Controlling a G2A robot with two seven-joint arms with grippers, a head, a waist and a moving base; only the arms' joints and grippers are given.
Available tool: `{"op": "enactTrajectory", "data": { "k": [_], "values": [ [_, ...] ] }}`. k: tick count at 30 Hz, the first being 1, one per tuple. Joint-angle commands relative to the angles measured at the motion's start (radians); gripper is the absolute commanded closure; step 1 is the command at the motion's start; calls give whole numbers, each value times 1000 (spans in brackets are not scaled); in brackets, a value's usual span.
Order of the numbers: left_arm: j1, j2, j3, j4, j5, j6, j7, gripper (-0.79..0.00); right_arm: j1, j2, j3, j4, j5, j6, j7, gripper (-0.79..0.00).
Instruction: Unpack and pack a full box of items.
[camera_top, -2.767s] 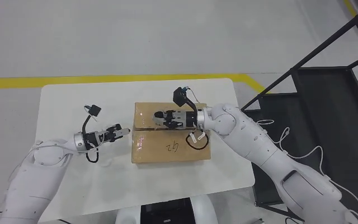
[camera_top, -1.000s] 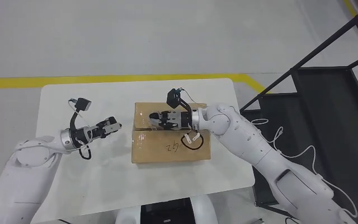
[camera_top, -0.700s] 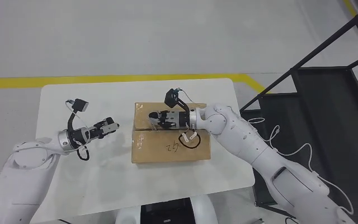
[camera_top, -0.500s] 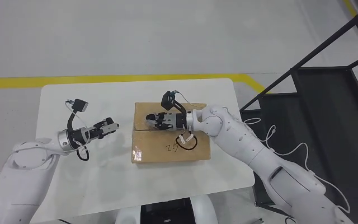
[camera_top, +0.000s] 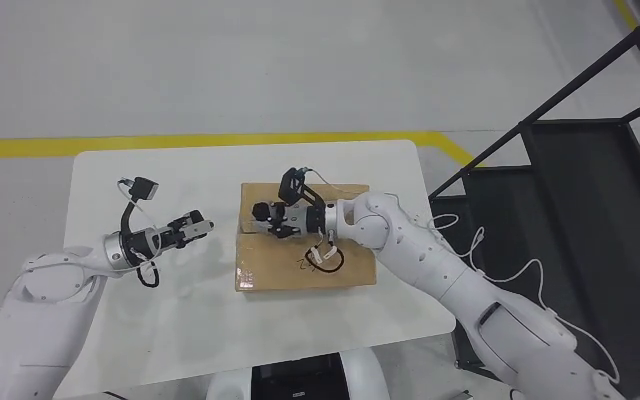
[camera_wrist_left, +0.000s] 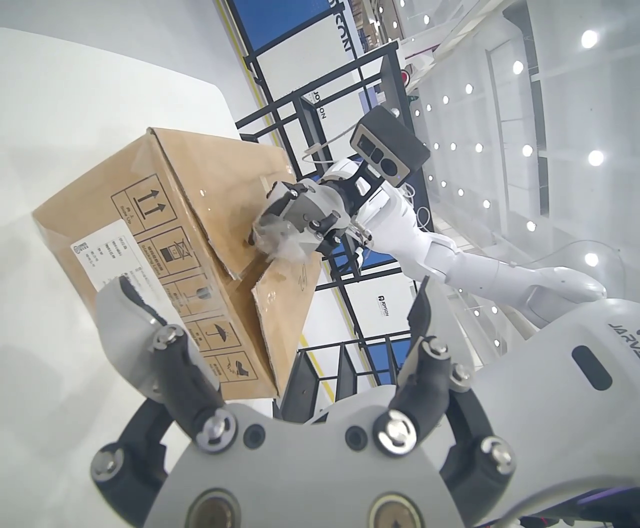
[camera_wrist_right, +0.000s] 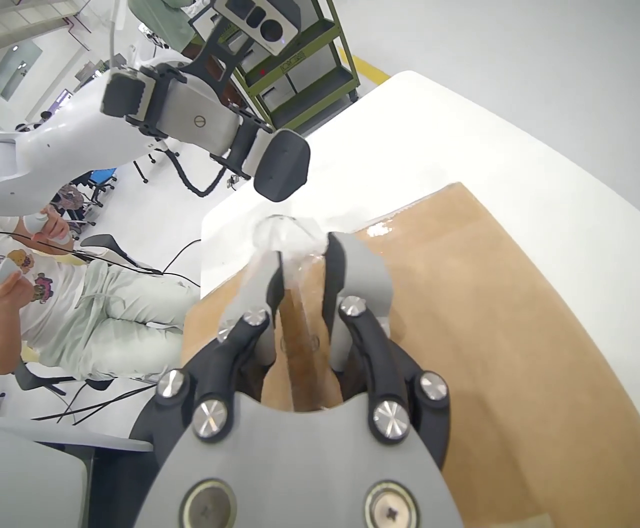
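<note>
A brown cardboard box (camera_top: 305, 268) lies on the white table (camera_top: 150, 310). Its top seam has parted at the end facing the left arm, seen on the box (camera_wrist_left: 175, 215) in the left wrist view. My right gripper (camera_top: 262, 213) hovers over that end of the seam, partly open with a strip of clear tape (camera_wrist_right: 280, 235) between its jaws. The crumpled tape (camera_wrist_left: 282, 247) hangs from the right gripper (camera_wrist_left: 287, 210). My left gripper (camera_top: 200, 222) is a little off the box's left end above the table, open and holding nothing, as the left gripper (camera_wrist_left: 272, 320) shows in its own view.
A black metal rack (camera_top: 570, 190) stands right of the table. A yellow floor line (camera_top: 200, 143) runs behind it. A green shelf cart (camera_wrist_right: 310, 75) stands beyond the table's far corner. Bare tabletop lies left of and in front of the box.
My right gripper has travelled leftward along the box's top seam, dragging the tape with it, and the flaps have parted. The left gripper drew back from the box earlier, then stayed put.
</note>
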Motion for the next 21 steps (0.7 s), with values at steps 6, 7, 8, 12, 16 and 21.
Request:
{"op": "enactTrajectory", "data": {
  "k": [6, 7, 8, 12, 16, 21],
  "values": [
    [1, 0, 4, 2, 0, -2, 3, -785, -15, 8, 44, -87, -35, 2, -9, -785],
    [2, 0, 4, 2, 0, -3, 3, -785, -15, 9, 49, -99, -46, 6, -8, -785],
    [3, 0, 4, 2, 0, -4, 3, -785, -15, 9, 54, -109, -61, 15, -8, -785],
    [6, 0, 3, 2, -1, -4, 6, -785, -18, 5, 57, -131, -88, 42, -13, -785],
    [10, 1, 2, 4, -2, -6, 4, -785, -9, -1, 59, -137, -131, 70, -28, -785],
    [9, 0, 6, 9, -4, -5, 2, -785, 9, -13, 54, -138, -228, 143, -58, -785]
  ]
}}
